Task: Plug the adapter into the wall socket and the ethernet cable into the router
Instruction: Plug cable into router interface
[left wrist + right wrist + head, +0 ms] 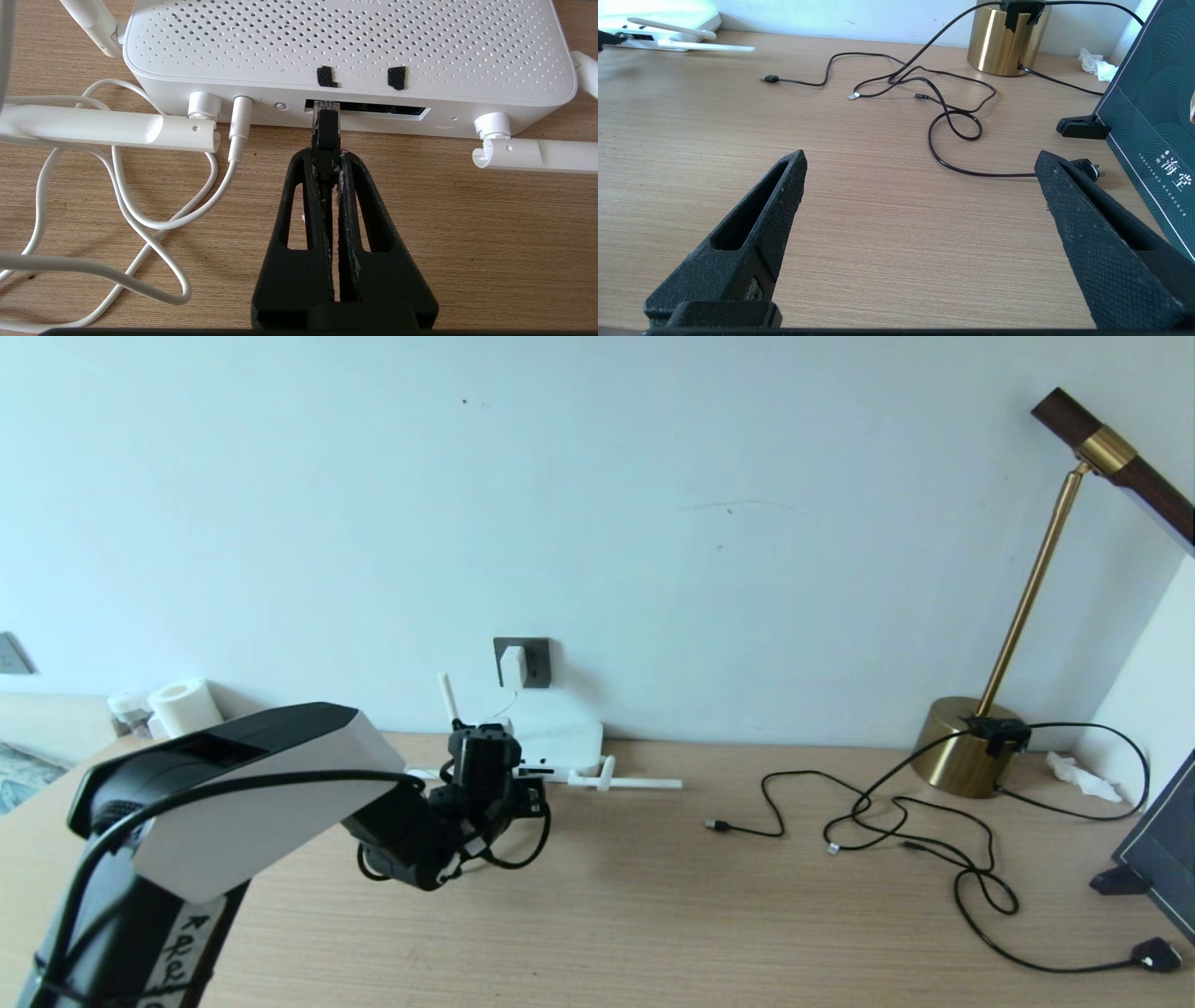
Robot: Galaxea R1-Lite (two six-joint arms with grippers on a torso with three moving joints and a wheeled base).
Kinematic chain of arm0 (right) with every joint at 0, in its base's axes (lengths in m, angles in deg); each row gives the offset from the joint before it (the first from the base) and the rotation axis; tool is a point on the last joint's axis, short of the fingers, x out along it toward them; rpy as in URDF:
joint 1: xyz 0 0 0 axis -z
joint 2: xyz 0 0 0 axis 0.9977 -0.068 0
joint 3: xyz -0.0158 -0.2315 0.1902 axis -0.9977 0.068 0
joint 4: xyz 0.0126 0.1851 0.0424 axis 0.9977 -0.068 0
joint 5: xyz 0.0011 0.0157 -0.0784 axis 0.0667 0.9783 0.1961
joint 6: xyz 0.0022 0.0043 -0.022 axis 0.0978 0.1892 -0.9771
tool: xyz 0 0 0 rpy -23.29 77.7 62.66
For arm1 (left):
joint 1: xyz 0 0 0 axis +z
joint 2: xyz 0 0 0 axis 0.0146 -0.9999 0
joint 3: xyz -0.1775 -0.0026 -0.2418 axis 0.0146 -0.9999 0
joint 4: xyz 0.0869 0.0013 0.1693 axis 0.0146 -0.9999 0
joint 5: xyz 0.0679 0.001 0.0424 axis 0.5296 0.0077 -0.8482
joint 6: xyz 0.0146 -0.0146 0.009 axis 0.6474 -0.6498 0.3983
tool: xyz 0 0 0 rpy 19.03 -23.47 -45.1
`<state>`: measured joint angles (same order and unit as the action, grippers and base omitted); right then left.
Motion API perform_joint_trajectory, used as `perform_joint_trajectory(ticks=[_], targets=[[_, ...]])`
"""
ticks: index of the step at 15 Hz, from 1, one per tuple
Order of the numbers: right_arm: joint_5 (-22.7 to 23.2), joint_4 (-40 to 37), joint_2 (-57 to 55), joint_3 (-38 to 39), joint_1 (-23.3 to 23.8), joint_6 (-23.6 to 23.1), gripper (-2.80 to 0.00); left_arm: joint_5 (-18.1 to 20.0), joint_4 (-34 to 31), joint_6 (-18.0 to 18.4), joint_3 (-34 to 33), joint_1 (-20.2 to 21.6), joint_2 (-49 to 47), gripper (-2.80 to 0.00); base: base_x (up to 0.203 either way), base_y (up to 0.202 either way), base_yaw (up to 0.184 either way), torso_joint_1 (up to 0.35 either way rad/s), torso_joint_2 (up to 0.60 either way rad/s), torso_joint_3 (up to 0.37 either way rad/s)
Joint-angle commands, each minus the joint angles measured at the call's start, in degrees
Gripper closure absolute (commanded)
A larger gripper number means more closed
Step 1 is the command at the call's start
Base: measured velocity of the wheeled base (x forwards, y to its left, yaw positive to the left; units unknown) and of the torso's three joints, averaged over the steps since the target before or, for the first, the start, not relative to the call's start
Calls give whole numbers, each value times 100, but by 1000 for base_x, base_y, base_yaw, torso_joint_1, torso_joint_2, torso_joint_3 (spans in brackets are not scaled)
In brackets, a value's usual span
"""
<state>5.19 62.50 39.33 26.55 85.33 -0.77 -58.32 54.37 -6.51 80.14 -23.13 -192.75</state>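
The white router [345, 42] lies flat by the wall, its dark port slot [383, 109] facing my left gripper [327, 156]. That gripper is shut on the black clip plug of the ethernet cable [325, 126], whose clear tip sits in the mouth of the slot's end. In the head view the left gripper [528, 782] meets the router [565, 739], with a loop of the arm's own black wire [523, 847] hanging beneath. The white adapter [513, 665] sits in the dark grey wall socket [537, 663]. My right gripper [920, 157] hovers open over bare table, holding nothing.
Some router antennas [107, 128] lie flat along the table, and the thin white cord [140, 219] loops beside my left gripper. Thin black cables [896, 821] sprawl at the right near a brass lamp [966, 751] and a dark board [1162, 854]. Paper rolls [185, 706] stand far left.
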Motion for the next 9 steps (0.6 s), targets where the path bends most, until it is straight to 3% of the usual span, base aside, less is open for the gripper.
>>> perform_joint_trajectory(ticks=[1, 9], targets=[[2, -2, -9, -1, -2, -5, -280, -14, 12, -9, -13, 5, -1, 0, 0, 0, 0, 0, 0, 0], [2, -2, -9, -1, -2, -5, -280, -17, 12, -9, -22, -3, -1, 0, 0, 0, 0, 0, 0, 0]])
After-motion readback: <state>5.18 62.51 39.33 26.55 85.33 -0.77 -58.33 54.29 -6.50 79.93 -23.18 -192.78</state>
